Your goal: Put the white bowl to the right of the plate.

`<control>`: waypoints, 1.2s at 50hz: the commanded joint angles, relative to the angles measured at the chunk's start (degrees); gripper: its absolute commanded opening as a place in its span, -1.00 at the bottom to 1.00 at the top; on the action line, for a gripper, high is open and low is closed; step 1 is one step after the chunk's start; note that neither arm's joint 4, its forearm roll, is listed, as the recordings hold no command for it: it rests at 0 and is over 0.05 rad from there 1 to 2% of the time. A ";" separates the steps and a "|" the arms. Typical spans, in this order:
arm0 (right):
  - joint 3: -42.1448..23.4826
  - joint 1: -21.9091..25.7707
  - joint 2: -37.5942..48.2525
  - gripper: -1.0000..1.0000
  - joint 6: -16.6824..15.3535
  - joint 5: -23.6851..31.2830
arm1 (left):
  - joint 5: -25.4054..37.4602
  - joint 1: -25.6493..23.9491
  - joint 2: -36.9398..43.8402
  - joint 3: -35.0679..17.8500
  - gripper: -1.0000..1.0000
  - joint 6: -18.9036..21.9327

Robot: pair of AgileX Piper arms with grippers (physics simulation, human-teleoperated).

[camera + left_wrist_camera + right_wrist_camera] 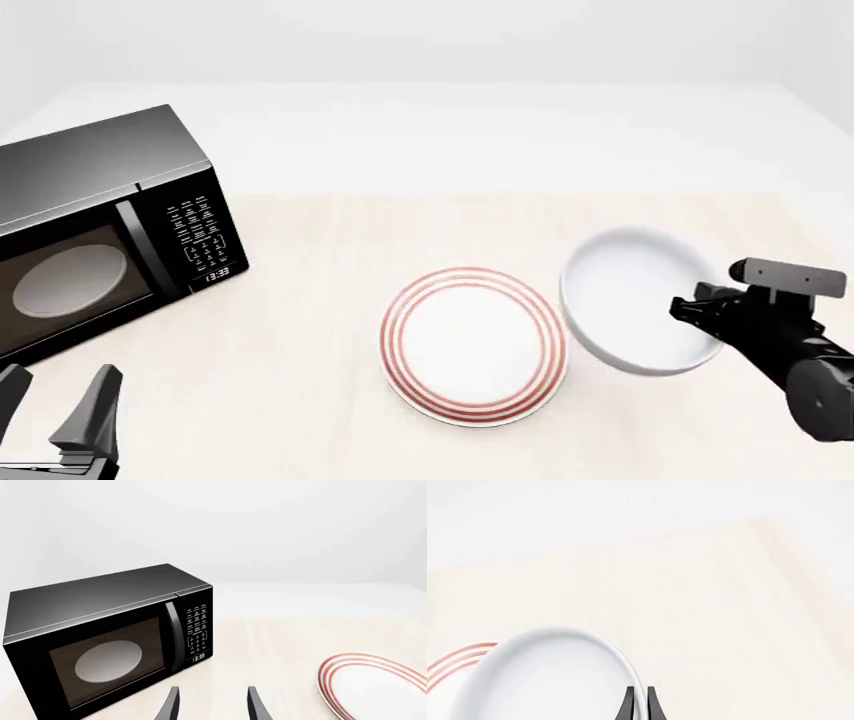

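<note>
White gloss catches the eye first: the white bowl point(630, 300) sits tilted at the right of the plate point(473, 345), its near rim appearing to overlap the plate's right edge in the front view, though contact cannot be told for sure. Over on that side the right gripper point(697, 312) has its 2 fingers pinched onto the bowl's right rim, and the right wrist view confirms it, the dark fingertips point(628, 702) closed tight with the thin white rim point(639, 700) between them. Red rings of the plate peek out from behind the bowl there point(457, 662). The plate lies flat on the pale wooden table point(307, 330), about mid-table. Down at the near left corner, the left gripper point(54, 415) hangs with its fingers spread apart and nothing between them. Its wrist camera looks at a black microwave point(110, 640), door shut, standing at the table's left, with the plate's rim just beside.
</note>
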 commanded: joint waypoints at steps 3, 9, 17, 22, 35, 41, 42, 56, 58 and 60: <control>3.08 -6.43 2.94 -1.00 1.60 -4.55 | 0.00 0.00 0.00 0.00 1.00 0.00; 4.24 -8.19 3.46 -1.00 1.52 -5.76 | 0.00 0.00 0.00 0.00 1.00 0.00; 6.50 -11.73 4.42 -1.00 1.15 -7.75 | 0.00 0.00 0.00 0.00 1.00 0.00; 7.81 -13.58 3.83 -1.00 0.54 -8.06 | 0.00 0.00 0.00 0.00 1.00 0.00; 9.99 -15.47 7.49 -1.00 1.96 -12.42 | 0.00 0.00 0.00 0.00 1.00 0.00; 10.14 -15.45 10.99 -1.00 2.30 -15.07 | 0.00 0.00 0.00 0.00 1.00 0.00; 9.99 -15.09 12.32 -1.00 2.77 -15.65 | 0.00 0.00 0.00 0.00 1.00 0.00; 9.61 -14.87 20.79 -1.00 2.41 -21.69 | 0.00 0.00 0.00 0.00 1.00 0.00; 9.51 -15.08 21.17 -1.00 2.17 -21.84 | 0.00 0.00 0.00 0.00 1.00 0.00; 9.54 -15.04 21.33 -1.00 2.30 -22.04 | 0.00 0.00 0.00 0.00 1.00 0.00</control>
